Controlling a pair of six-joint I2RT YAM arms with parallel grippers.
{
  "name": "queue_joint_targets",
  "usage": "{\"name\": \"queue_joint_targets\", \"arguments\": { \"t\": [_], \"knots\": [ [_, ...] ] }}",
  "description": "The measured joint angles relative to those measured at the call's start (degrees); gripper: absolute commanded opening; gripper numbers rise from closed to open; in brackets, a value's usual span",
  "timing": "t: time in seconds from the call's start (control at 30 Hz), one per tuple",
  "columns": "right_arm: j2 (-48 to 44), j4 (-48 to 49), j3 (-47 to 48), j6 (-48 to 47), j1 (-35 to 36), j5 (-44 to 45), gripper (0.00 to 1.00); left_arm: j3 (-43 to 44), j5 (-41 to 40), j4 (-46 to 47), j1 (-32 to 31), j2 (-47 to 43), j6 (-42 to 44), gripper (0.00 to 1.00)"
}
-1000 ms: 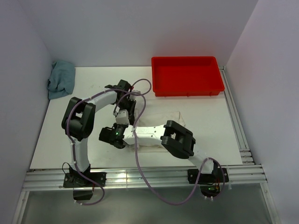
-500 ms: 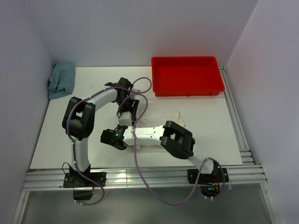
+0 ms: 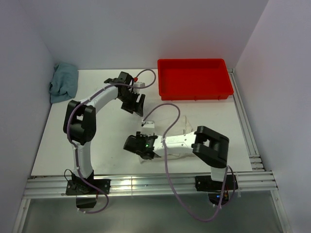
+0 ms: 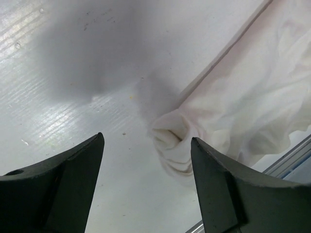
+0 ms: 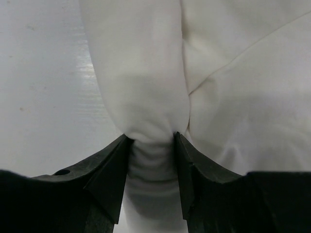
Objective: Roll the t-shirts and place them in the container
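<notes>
The white table [image 3: 223,116] is the biggest thing here. At its far right side sits a red tray [image 3: 194,96]. In the far left corner lies a crumpled blue cloth [image 3: 63,82].

The t-shirt [image 3: 186,125] lies on the table in front of the red tray, toward the near edge. The right arm reaches across it and hides most of it from above. It is cream-white and full of wrinkles. One end is bunched up into a soft, fat lump.

The left gripper [image 4: 146,141] hangs over the table, just beside that lump. Its jaws are wide apart and hold nothing.

The right gripper [image 5: 151,141] is down low by the near edge. Its jaws squeeze a thick bunch of the t-shirt between them, and the cloth bulges out above the pinch.

I think the t-shirt is very light, thin and floppy. It will not break. It will sag, stretch and slide, and a loose roll may fall open. One thin layer could slip out of the jaws. The best place to grab looks like the thick bunched part. One gripper at each end of the roll should keep it neat.
</notes>
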Motion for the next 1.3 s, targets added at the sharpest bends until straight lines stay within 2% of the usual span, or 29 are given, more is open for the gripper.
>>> {"name": "queue_joint_targets", "arguments": {
  "t": [0.23, 0.47, 0.77, 1.07, 1.1, 1.2, 1.23, 1.3],
  "knots": [
    [-12.6, 24.9, -20.9, 2.0, -4.2, -9.0, 0.48, -4.6, 5.7, 0.9, 2.2, -2.5, 4.3, 0.8],
    [-16.4, 49.8, -36.3, 6.8, -8.4, -16.9, 0.48, -14.1, 15.0, 2.9, 3.7, -6.7, 8.5, 0.82],
    [-11.0, 78.5, -47.8, 13.8, -12.6, -25.0, 0.47, -21.0, 25.1, 8.2, 4.0, -6.6, 10.1, 0.83],
    [0.0, 101.3, -52.6, 19.4, -14.9, -29.6, 0.45, -23.0, 26.4, 15.4, 2.0, -3.5, 7.2, 0.81],
    [0.7, 102.7, -52.8, 19.7, -15.0, -29.8, 0.45, -22.9, 26.2, 16.1, 1.7, -3.4, 6.6, 0.79],
    [2.7, 105.9, -53.0, 20.3, -15.4, -30.8, 0.45, -22.7, 25.8, 17.5, 1.3, -2.6, 4.2, 0.65],
    [3.0, 106.4, -53.0, 20.4, -15.6, -31.1, 0.44, -22.5, 25.1, 17.6, 1.2, -2.4, 3.2, 0.51],
    [3.1, 106.5, -52.9, 20.4, -15.8, -31.5, 0.44, -21.8, 23.4, 17.6, 1.0, -1.7, 1.4, 0.35]
  ]
}}
